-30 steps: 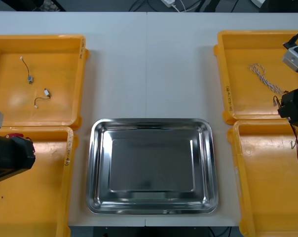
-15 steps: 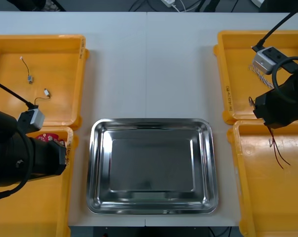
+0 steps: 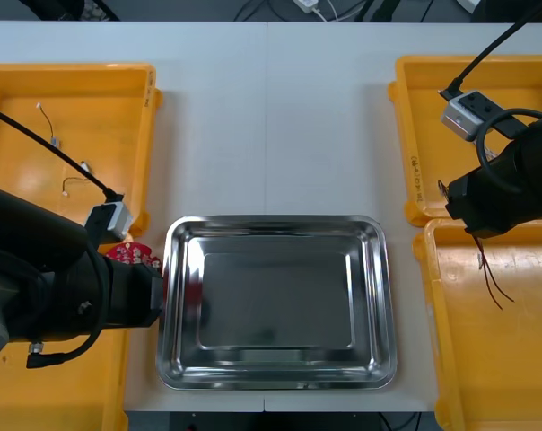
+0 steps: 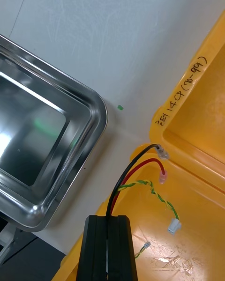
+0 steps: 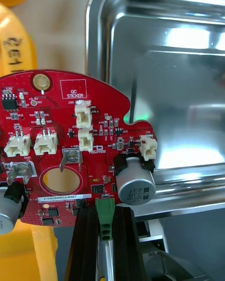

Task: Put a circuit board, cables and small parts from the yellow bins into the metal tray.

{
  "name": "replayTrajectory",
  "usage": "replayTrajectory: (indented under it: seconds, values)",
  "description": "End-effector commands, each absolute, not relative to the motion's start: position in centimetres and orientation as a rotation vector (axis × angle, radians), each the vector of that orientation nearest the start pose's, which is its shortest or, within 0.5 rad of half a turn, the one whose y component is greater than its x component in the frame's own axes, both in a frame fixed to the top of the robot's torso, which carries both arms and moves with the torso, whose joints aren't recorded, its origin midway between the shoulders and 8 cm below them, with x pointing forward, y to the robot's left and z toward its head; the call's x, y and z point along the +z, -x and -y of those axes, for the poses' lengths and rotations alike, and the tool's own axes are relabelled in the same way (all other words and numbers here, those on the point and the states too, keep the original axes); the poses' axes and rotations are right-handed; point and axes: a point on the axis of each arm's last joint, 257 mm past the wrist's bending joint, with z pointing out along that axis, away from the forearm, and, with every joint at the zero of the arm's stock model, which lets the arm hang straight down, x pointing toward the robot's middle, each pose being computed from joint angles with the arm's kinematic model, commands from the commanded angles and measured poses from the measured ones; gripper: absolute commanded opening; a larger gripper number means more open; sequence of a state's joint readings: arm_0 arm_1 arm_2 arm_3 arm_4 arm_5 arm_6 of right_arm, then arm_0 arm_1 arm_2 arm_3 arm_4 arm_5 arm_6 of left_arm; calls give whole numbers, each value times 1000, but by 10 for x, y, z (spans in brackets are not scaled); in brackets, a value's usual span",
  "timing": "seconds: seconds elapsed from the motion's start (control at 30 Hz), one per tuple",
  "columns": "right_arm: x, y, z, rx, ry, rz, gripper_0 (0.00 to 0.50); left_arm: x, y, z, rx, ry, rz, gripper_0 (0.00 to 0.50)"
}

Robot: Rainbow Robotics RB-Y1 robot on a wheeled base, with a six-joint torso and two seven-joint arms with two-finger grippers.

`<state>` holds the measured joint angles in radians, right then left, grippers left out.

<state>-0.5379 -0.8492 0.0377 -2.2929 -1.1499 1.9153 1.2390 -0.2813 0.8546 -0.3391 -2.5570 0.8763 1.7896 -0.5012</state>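
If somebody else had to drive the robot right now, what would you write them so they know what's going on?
Left claw: shut on the red circuit board, held just beside the left rim of the metal tray.
Right claw: shut on a bunch of cables, which hang over the near right yellow bin.
Small parts with short cables: lying in the far left yellow bin.
Done: board and cables are gripped.
Left: put both in the tray, then fetch small parts.
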Motion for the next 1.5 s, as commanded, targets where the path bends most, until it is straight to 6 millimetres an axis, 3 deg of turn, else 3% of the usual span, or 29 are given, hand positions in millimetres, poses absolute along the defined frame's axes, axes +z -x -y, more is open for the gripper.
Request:
replayTrajectory:
  seconds: [0.03,0.57,1.17,1.5]
  values:
    - [-96,-379,198,114,764,-2512,0,-201,-311,-159,-266,20,-2730,0]
    - [-96,-381,200,105,752,-2509,0,-217,-324,-120,-276,15,-2736,0]
    - [-95,-384,202,89,744,-2504,0,-252,-320,-72,-354,33,-2750,0]
    - [-95,-386,201,92,738,-2498,0,-268,-307,-51,-413,40,-2779,0]
